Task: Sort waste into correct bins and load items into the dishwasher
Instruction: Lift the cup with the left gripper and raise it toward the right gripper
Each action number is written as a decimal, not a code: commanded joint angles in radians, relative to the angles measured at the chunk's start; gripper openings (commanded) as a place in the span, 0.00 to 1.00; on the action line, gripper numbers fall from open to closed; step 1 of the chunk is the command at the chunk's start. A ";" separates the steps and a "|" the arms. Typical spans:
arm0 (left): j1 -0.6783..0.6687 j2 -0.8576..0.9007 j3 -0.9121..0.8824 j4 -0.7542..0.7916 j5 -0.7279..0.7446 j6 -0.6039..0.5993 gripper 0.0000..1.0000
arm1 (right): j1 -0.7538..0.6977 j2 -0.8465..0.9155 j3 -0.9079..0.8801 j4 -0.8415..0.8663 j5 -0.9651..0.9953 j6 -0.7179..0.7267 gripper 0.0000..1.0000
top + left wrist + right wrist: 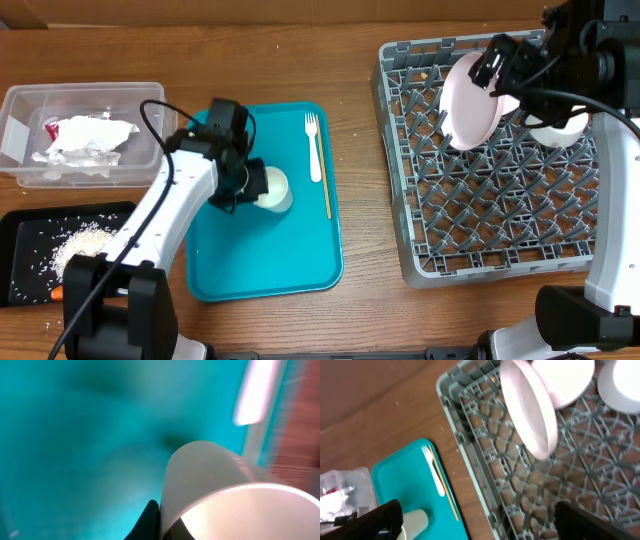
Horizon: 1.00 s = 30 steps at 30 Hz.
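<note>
The left tool (243, 186) clamps the small white cup (272, 189), apparently at its rim, already being lifted off the teal plastic serving tray (285, 255). The right tool (498, 68) hangs wide above the round pale-pink plate (468, 105), propped on edge between pegs, far left in the grey lattice dish rack (500, 230).

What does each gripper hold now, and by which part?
The left gripper is shut on the white cup, at its wall near the rim. The right gripper is open and holds nothing.

no text, label, brand, number or sign can be read on anything in view.
</note>
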 commanded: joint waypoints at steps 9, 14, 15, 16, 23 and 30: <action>0.243 -0.042 0.130 0.339 1.024 -0.012 0.04 | 0.003 -0.003 0.002 0.029 -0.365 -0.002 1.00; 0.322 -0.042 0.130 0.513 1.258 -0.201 0.04 | 0.009 -0.002 -0.001 0.164 -0.702 -0.037 1.00; 0.322 -0.042 0.130 0.541 1.276 -0.241 0.04 | 0.016 -0.002 -0.005 0.195 -0.754 -0.037 1.00; 0.318 -0.042 0.130 0.582 1.297 -0.298 0.04 | 0.027 -0.002 -0.010 0.225 -0.800 -0.035 1.00; 0.250 -0.042 0.130 1.007 1.389 -0.803 0.04 | 0.106 -0.002 -0.079 0.419 -0.869 0.092 1.00; 0.200 -0.043 0.130 1.593 1.374 -1.352 0.04 | 0.117 0.000 -0.111 0.545 -1.049 0.137 1.00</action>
